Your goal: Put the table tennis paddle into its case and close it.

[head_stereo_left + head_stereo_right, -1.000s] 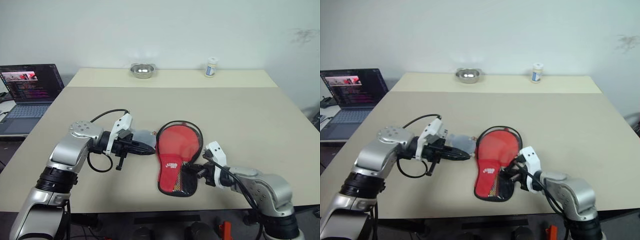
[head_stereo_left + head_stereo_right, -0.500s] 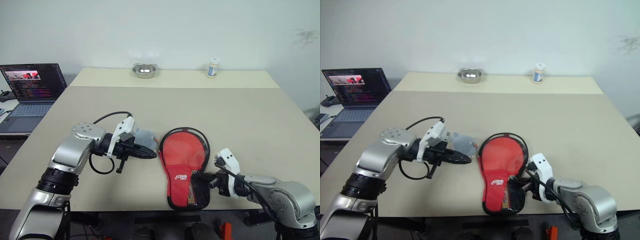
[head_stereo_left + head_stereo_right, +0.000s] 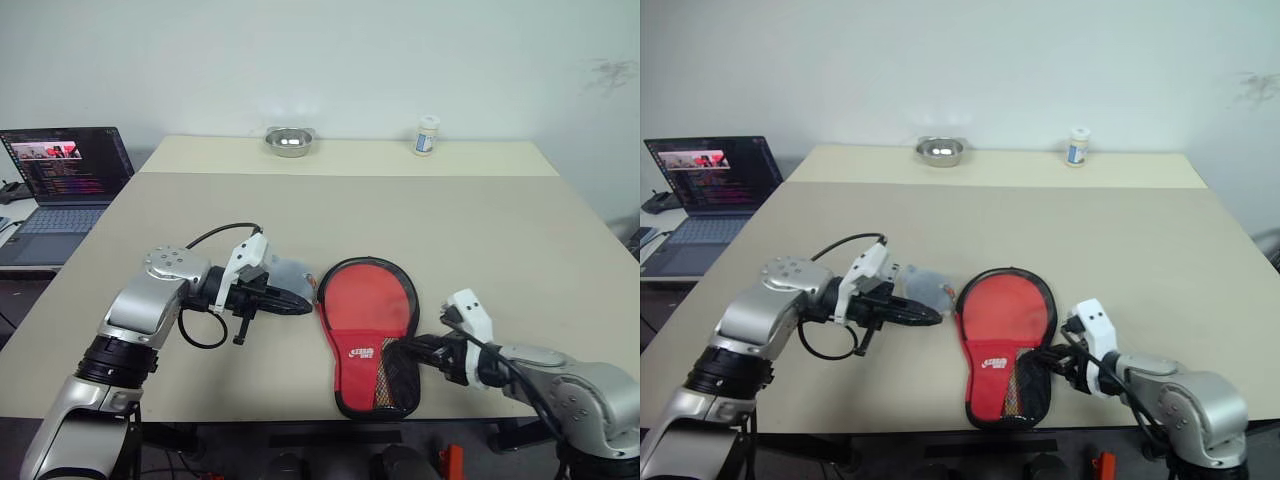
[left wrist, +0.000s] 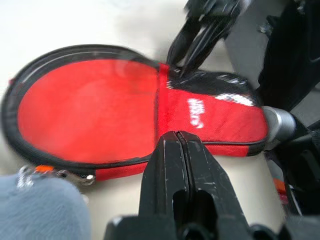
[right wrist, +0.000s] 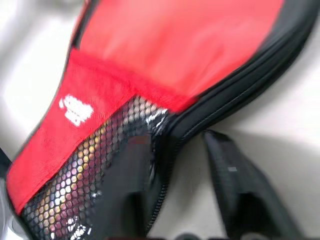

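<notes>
The case [image 3: 368, 330], a soft red paddle-shaped pouch with black zip edging and mesh pocket, lies flat on the table [image 3: 500, 240]. Left gripper [image 3: 300, 301], pinched shut, points at its rim. Right gripper [image 3: 415, 352], parted, straddles the mesh end.

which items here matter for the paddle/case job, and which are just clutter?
Job items:
- case, red side up on the table
- left gripper, shut, beside the case
- right gripper, open at the case's mesh end

The paddle itself I can't make out.

Lying about:
- metal bowl
- small white bottle
- laptop
</notes>
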Available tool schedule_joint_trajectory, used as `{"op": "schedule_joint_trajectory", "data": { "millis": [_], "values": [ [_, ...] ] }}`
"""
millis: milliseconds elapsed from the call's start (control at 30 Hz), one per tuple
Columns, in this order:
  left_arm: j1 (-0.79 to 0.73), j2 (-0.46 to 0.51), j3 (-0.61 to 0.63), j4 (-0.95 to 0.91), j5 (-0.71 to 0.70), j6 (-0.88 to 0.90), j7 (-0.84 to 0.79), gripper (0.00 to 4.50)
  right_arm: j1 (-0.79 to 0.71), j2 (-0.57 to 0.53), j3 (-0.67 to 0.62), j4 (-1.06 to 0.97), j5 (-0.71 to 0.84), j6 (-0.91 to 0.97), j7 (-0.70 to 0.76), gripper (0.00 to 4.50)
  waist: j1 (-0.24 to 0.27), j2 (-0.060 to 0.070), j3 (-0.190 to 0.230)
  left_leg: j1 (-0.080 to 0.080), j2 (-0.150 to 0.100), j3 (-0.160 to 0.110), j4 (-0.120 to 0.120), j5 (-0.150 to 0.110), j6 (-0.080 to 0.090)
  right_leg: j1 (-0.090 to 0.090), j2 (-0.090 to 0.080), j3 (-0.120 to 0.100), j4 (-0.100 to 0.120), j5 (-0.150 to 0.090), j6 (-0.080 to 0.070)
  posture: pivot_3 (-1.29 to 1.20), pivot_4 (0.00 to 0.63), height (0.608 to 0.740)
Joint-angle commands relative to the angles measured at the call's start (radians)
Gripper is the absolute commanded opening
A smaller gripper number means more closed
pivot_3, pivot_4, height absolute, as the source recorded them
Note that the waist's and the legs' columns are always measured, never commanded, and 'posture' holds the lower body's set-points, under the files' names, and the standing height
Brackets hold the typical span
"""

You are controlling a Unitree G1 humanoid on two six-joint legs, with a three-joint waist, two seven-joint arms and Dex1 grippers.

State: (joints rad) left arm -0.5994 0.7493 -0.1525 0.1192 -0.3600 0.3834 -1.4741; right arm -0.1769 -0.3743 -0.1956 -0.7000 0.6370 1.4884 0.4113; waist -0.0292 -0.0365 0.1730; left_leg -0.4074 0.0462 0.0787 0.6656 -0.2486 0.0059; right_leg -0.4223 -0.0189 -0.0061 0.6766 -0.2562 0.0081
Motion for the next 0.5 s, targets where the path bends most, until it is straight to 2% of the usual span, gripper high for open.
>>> {"op": "schedule_joint_trajectory", "data": {
  "millis": [33, 167, 267, 333, 433, 500],
  "values": [
    [-0.019, -0.005, 0.032, -0.002, -0.001, -0.015, 0.030, 0.00, 0.001, -0.028, -0.047, -0.128, 0.086, 0.036, 0.038, 3.08, -0.001, 0.000, 0.000, 0.000, 0.000, 0.000, 0.000, 0.000, 0.000, 0.000, 0.000, 0.000, 0.000, 0.000, 0.000, 0.00, 0.150, 0.740],
    [-0.021, -0.008, 0.041, -0.004, -0.007, 0.000, 0.055, 0.00, -0.056, -0.164, -0.021, -0.149, 0.106, -0.032, 0.095, 4.46, -0.001, 0.000, 0.000, 0.000, 0.000, -0.001, 0.000, 0.000, 0.000, 0.000, 0.000, -0.001, -0.001, 0.000, 0.000, 0.00, 0.150, 0.740],
    [-0.029, -0.006, 0.048, 0.004, -0.008, 0.011, 0.071, 0.00, -0.139, -0.173, -0.001, -0.081, 0.097, -0.097, 0.093, 4.46, -0.003, 0.000, 0.000, 0.000, 0.001, 0.000, 0.000, 0.000, 0.000, 0.000, 0.000, -0.001, -0.001, 0.000, 0.000, 0.00, 0.150, 0.740],
    [-0.037, -0.004, 0.056, 0.016, -0.008, 0.020, 0.086, 0.00, -0.213, -0.143, 0.082, 0.011, 0.043, -0.192, 0.083, 4.46, -0.004, 0.000, 0.000, 0.001, 0.001, -0.001, 0.000, 0.000, 0.000, 0.001, 0.000, 0.000, -0.001, 0.000, 0.000, 0.00, 0.150, 0.740],
    [-0.043, 0.001, 0.068, 0.012, -0.023, 0.070, 0.101, 0.61, -0.293, -0.077, 0.217, 0.167, -0.048, -0.338, 0.071, 4.50, -0.004, 0.000, 0.000, 0.002, 0.001, -0.001, 0.000, 0.000, 0.000, 0.001, 0.001, 0.000, 0.000, 0.000, 0.000, 0.00, 0.150, 0.740],
    [-0.049, 0.007, 0.076, 0.008, -0.027, 0.083, 0.102, 1.32, -0.342, -0.036, 0.304, 0.267, -0.102, -0.419, 0.082, 4.50, -0.003, 0.000, 0.000, 0.001, 0.001, -0.002, -0.001, 0.000, 0.000, 0.000, 0.001, -0.001, 0.000, -0.001, -0.002, 0.00, 0.150, 0.740]
  ]
}}
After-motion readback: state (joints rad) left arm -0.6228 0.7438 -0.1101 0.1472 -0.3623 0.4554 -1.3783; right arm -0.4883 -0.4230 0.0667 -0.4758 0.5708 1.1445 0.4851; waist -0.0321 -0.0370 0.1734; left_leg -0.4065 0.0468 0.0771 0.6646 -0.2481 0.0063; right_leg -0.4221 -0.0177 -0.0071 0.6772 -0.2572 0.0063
